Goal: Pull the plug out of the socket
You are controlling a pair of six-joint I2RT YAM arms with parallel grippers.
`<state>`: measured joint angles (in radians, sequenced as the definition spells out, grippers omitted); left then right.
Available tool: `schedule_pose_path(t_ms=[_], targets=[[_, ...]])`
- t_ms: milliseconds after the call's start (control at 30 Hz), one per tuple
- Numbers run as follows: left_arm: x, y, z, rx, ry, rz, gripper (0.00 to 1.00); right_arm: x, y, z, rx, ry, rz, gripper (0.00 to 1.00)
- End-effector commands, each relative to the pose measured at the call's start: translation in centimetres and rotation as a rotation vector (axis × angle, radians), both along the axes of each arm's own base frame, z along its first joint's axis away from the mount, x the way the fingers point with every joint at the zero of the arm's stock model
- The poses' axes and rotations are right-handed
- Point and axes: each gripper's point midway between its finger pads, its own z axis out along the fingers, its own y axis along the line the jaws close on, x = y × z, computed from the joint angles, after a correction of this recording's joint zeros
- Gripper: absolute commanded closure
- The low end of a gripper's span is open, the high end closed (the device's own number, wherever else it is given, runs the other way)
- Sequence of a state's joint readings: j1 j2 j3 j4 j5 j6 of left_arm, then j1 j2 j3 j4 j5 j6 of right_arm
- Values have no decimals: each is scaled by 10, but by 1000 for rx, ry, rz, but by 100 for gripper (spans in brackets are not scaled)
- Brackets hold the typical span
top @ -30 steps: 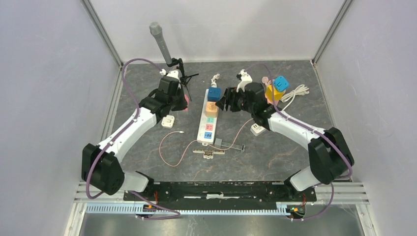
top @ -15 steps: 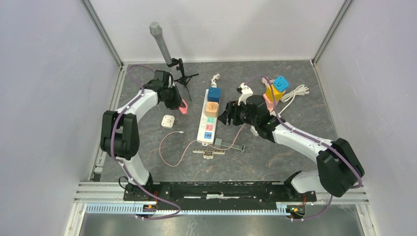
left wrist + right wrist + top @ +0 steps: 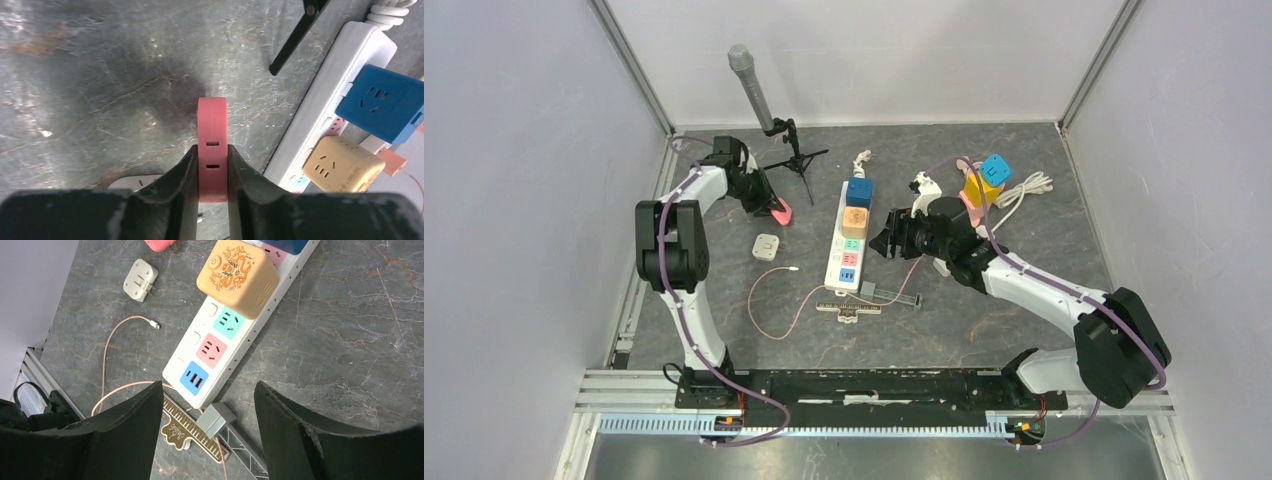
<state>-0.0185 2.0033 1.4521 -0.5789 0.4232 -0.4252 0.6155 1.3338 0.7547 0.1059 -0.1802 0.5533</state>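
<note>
the flat pink plastic plug with two small slots (image 3: 212, 120) is not in any socket. it sits squeezed between the left jaws, which are almost closed and press on its two flat sides. its long side runs the same way as the fingers, and its round end sticks out past the tips. it hangs over the grey stone table (image 3: 100, 75). i cannot tell if it touches the table.

i think the pulling is done for this plug and the next move is to put it down. only table shows under the plug and just ahead of it, so going down looks easy.

to the right of the left jaws, apart from the plug, lies the long white power strip (image 3: 320, 105). a blue cube plug (image 3: 382, 107) and a tan cube plug with a gold drawing (image 3: 342, 165) sit on the strip, side by side. a thin black leg of a stand (image 3: 295, 37) lies ahead and to the right of the left jaws. it could get bumped if the arm swings that way.

the right jaws are wide open and hold nothing. they hang over the table just beside the strip, with its green, pink and blue sockets ahead of them. the tan cube is just ahead of them, so the right arm is the nearer one to it. a small white charger (image 3: 141, 280) and a thin pink cable (image 3: 107, 355) lie to their left.
</note>
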Motion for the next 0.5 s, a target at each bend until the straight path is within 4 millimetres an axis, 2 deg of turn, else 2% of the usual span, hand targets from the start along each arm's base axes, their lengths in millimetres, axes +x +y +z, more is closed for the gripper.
schedule_pose_path(t_ms=[0,167,267,400,467], targets=[[2,21,-6,14,11,-2,65,-1,2,5,20,-13,-2,28],[1,43,-6,121,7,68,42,1,1,3,4,-6,-9,28],[1,53,3,172,-8,97,33,1,0,1,-10,-9,-16,28],[2,55,31,190,-76,113,26,3,-2,2,-27,-24,-25,27],[1,47,50,154,-121,103,26,4,1,5,-42,-52,-18,25]])
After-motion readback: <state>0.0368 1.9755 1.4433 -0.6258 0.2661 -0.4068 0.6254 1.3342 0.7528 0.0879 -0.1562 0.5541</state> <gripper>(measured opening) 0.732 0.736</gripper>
